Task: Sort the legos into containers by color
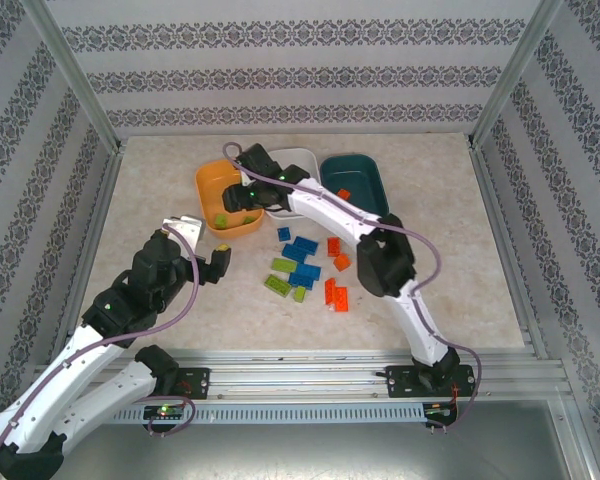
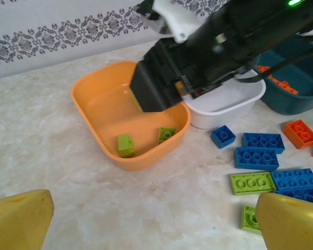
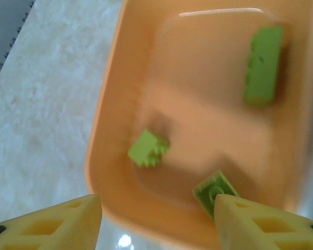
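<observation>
Over the orange tub (image 3: 115, 104), right fingers (image 3: 52, 221) apart by its rim, left fingers (image 2: 18, 219) apart above table (image 2: 146, 208).

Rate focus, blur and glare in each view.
Top external: sharp, evenly lit, soft shadows under the arms. Left wrist: shallow orange plastic tub crisp, right pincer blurred. Right wrist: that tub and small lime green studded bricks smeared, white glare line inside it.
</observation>
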